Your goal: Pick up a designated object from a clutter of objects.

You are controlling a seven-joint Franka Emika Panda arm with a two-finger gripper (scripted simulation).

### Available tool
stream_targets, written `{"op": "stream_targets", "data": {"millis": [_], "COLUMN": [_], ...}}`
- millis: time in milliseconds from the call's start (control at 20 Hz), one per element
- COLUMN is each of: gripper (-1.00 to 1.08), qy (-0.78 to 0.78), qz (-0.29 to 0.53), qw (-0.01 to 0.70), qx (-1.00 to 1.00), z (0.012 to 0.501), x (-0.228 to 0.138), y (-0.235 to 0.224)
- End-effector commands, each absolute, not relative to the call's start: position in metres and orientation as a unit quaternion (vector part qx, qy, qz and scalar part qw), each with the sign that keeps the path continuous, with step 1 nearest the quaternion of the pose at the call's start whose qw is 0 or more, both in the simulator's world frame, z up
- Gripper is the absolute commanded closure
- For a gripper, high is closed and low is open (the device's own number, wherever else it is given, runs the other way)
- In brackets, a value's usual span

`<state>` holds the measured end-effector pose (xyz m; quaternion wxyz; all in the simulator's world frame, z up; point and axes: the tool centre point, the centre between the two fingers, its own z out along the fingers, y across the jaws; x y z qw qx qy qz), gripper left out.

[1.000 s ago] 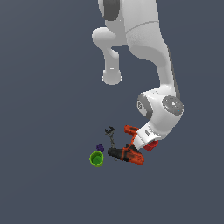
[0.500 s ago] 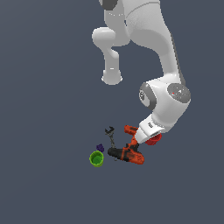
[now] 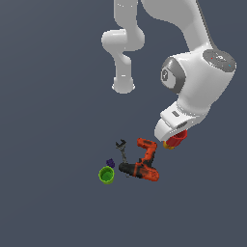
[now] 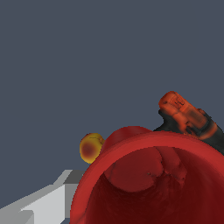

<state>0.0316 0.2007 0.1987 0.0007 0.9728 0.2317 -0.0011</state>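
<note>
Shifted toward the exterior view's right, the pincer point(image 3: 174, 140) grips the red cup point(image 4: 151, 179) beside the ball point(image 4: 91, 147).

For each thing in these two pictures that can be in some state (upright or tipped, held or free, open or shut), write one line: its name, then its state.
red cup: at the gripper, rim toward the wrist camera, partly hidden by the hand in the exterior view.
gripper: shut on the red cup.
green cup: upright, free.
power drill: lying on its side, free.
yellow-red ball: free, beside the red cup.
dark wrench: lying free.
</note>
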Motion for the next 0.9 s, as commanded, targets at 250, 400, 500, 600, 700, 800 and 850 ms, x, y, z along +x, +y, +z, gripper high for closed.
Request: {"op": "stream_targets", "data": {"millis": [250,400,500,600,700,800,850], "gripper": [1.08,1.08,1.08,1.08,1.08,1.08,1.08], "qy": [0.232,0.232,0.232,0.232,0.232,0.232,0.232], "qz": [0.000,0.000,0.000,0.000,0.000,0.000,0.000], "qw": [0.000,0.000,0.000,0.000,0.000,0.000,0.000], "qx": [0.973,0.973,0.973,0.973,0.973,0.973,0.973], "z": [0.291,0.326,0.347,0.368,0.385,0.401,0.407], "x": [0.017,0.012,0.009,0.007,0.005,0.003,0.003], "y": [0.205,0.206,0.207,0.208,0.209,0.209,0.209]}}
